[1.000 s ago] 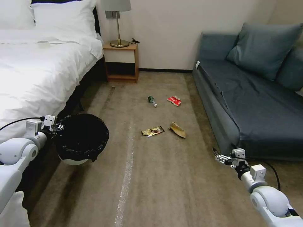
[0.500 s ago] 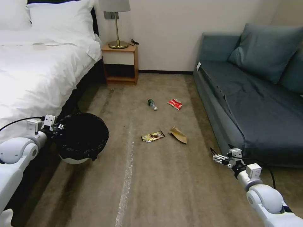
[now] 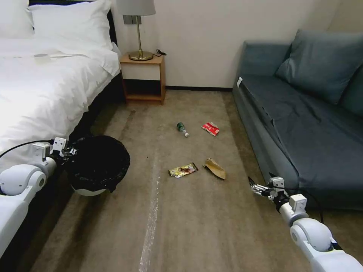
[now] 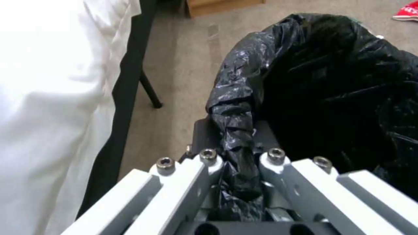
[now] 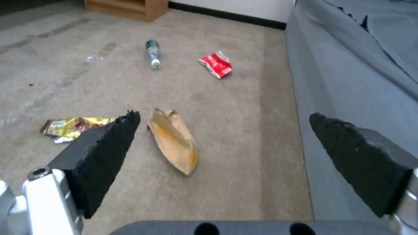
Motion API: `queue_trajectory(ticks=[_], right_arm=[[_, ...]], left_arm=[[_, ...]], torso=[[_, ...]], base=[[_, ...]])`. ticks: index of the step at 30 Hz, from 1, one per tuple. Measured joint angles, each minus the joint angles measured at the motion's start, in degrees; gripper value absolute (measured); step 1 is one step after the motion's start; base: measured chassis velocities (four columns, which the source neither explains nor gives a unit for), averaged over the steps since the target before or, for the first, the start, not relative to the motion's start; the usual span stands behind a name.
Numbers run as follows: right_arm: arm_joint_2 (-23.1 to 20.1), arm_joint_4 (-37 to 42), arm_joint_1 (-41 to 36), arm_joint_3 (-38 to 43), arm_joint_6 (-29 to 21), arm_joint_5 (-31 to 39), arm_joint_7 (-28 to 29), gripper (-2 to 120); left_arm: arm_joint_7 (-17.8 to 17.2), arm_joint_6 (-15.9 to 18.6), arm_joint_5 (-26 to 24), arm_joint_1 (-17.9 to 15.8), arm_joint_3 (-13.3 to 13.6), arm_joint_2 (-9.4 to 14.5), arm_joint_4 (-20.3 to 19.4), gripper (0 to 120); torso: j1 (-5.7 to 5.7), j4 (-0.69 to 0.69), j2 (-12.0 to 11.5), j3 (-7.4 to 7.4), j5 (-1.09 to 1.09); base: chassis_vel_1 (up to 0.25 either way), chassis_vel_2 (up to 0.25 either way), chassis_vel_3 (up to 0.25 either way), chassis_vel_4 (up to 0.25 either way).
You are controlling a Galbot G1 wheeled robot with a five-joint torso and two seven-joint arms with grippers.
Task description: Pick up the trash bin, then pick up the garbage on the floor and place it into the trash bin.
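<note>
Beside the bed, left hand (image 4: 237, 163) clenched on bin (image 3: 99, 166) rim, bin held off floor. Right hand (image 5: 224, 153) released, low by sofa (image 3: 302, 124); garbage (image 3: 214, 168) on carpet mid-room.

Bin (image 3: 99, 164) is white with a crinkly black bag folded over the rim, held up off the carpet next to the bed. On the floor: green-label bottle (image 3: 182, 128) on its side, red packet (image 3: 210, 128) near it, gold wrapper (image 3: 183, 170) and brown paper (image 3: 215, 168) closer.
</note>
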Motion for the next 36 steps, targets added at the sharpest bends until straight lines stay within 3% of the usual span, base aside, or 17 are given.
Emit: queue_trajectory(ticks=[36], right_arm=[[1.32, 0.65, -1.98, 0.26, 0.18, -1.53, -0.38, 100]], left_arm=[[2.40, -1.87, 1.83, 2.20, -1.63, -0.34, -0.59, 4]], torso=[[0.00, -0.01, 0.00, 0.00, 0.00]], base=[[-0.126, 0.119, 0.121, -0.122]])
